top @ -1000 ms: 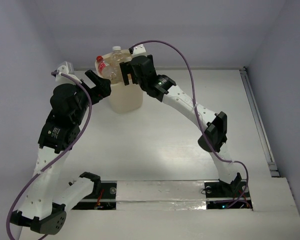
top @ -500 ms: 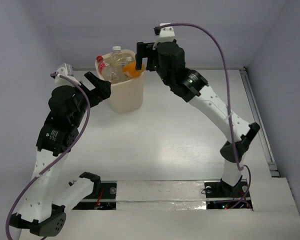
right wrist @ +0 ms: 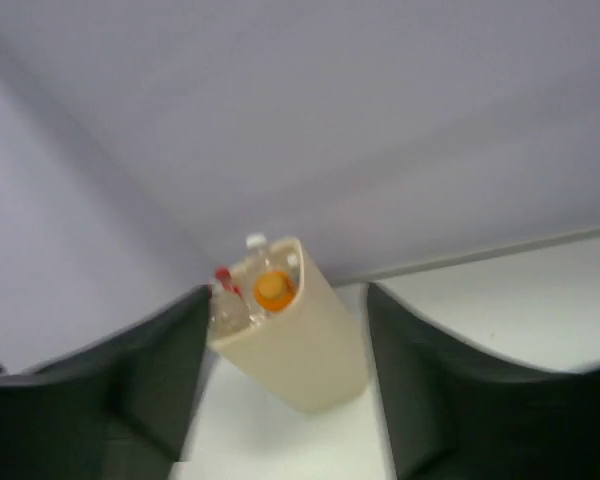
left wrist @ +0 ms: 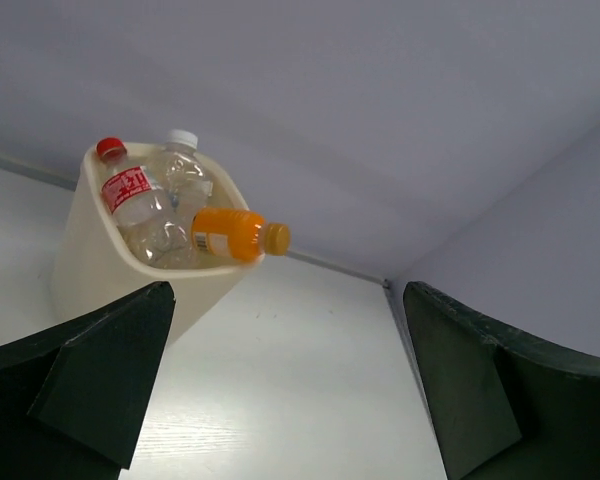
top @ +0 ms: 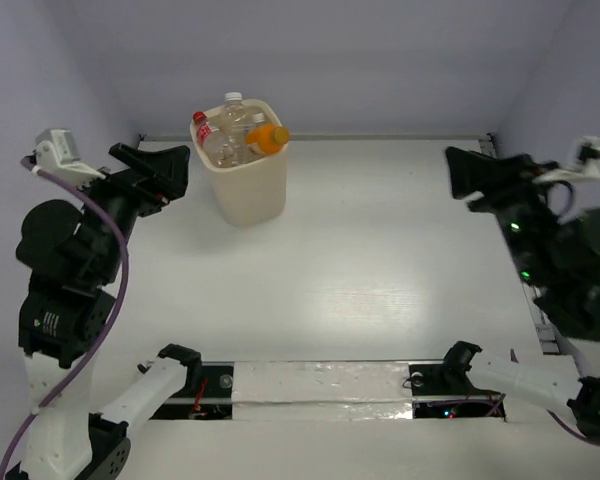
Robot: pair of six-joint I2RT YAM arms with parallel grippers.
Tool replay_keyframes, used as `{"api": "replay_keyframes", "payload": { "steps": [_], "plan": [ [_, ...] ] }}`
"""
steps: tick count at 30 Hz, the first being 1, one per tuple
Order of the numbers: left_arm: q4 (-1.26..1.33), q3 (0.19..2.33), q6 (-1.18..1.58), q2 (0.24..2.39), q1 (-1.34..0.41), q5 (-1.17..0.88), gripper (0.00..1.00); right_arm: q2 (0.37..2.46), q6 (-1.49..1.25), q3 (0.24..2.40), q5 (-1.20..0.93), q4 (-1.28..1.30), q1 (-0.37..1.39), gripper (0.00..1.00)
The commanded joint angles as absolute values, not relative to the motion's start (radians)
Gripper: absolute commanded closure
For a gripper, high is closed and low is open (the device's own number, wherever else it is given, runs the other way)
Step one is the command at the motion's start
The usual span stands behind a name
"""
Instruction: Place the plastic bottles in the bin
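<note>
Standing upright toward the far left of the desk (top: 380, 260), close to the back wall, the bin (top: 248, 195) holds the plastic bottles (top: 230, 135), which are heaped up to its mouth and above it. A red-capped bottle (top: 207, 128) with a red label leans at the left of the mouth. A clear white-capped bottle (top: 234, 105) pokes up at the back. A short orange bottle (top: 268, 137) lies on top of the heap, its capped end jutting past the rim on the right. More clear bottles show beneath these, though I cannot tell how many.

The left tool (top: 177, 175) hangs in the air just left of the bin, apart from it and pointing its way. Its fingers (left wrist: 100, 385) stand wide apart and grip nothing. The right tool (top: 460, 178) is raised over the right side of the desk, well apart from the bin — its fingers (right wrist: 150, 390) are also spread wide and grip nothing. The blurred right wrist view shows the bin in the gap between them.
</note>
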State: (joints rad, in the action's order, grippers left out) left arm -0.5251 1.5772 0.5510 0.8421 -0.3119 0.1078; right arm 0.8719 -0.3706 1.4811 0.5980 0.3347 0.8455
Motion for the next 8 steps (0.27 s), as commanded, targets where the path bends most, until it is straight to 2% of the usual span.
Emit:
{"api": "replay_keyframes", "payload": {
  "steps": [1,3,8],
  "plan": [
    [-0.522,1.606,0.535,0.813,-0.307,0.089,0.01,0.752,-0.439,1.407,0.727,0.420,0.845,0.23],
    [-0.500,1.591,0.532,0.811,-0.307,0.065,0.01,0.721,-0.465,1.376,0.768,0.471,0.845,0.04],
    [-0.476,1.555,0.548,0.831,-0.307,0.025,0.01,0.704,-0.483,1.367,0.773,0.512,0.845,0.00]
  ]
}}
